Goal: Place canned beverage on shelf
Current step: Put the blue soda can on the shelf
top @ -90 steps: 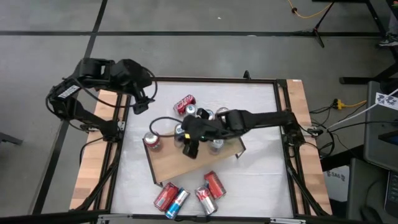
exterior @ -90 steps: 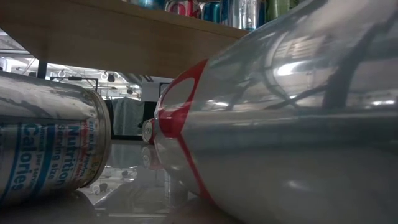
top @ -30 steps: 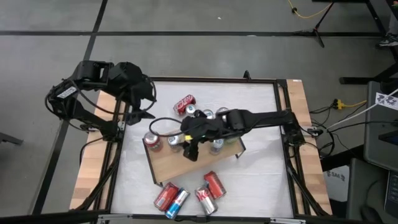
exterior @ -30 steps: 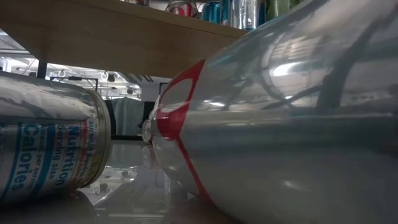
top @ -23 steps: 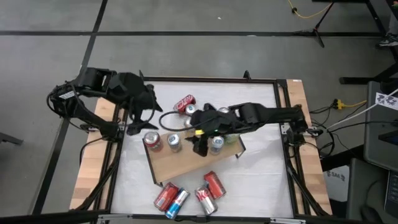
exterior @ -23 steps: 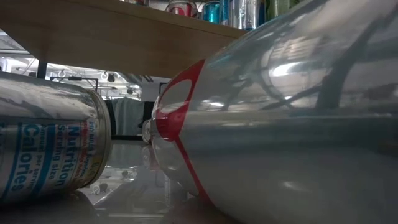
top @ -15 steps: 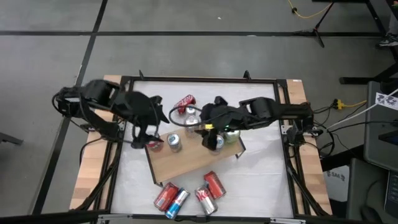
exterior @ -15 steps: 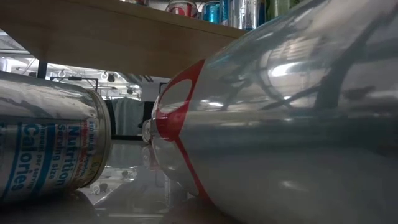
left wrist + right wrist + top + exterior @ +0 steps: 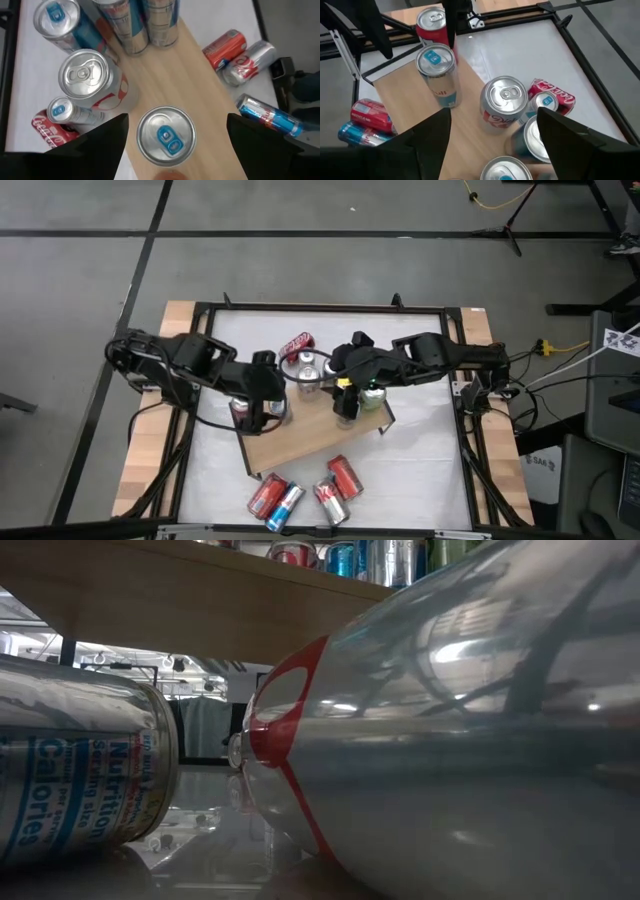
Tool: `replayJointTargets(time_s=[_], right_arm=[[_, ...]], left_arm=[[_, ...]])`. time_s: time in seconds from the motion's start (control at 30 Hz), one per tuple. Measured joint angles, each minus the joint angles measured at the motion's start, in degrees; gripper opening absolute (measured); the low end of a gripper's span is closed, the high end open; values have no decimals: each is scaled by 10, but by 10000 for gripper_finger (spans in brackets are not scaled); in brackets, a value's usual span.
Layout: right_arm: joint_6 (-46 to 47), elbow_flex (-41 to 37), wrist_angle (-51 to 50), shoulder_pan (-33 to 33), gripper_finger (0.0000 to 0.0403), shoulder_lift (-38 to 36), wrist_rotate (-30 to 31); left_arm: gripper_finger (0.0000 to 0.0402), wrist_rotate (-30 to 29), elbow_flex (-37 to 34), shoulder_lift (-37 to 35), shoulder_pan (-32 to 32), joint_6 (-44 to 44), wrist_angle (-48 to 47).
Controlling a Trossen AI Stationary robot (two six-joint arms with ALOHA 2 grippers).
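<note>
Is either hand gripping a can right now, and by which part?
Neither. The left hand hangs open above an upright can on the shelf, fingers clear of its sides. The right hand is open and empty.

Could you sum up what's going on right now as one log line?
left pincer: open above a can standing on the shelf | right pincer: open over shelf cans | five cans lying on table

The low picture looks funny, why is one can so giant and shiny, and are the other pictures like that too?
Low view: a silver can with a red mark lies right against the camera, so it fills the picture and mirrors the room's lights. Left wrist view: the cans and wooden shelf look sharp, evenly lit. High view: the left gripper looks sharp.
</note>
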Motion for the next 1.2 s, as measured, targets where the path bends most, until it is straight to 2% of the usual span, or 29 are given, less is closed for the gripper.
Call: replayJointTargets(time_s=[0.3, 0.53, 1.2], right_arm=[[-31, 0, -4, 0, 285, 0, -2], [-43, 0, -4, 0, 285, 0, -3], [-43, 0, -37, 0, 285, 0, -4]], left_arm=[[328, -2, 0, 34, 2, -16, -25], [328, -41, -1, 48, 3, -31, -53], [328, -41, -1, 52, 3, -48, -58]])
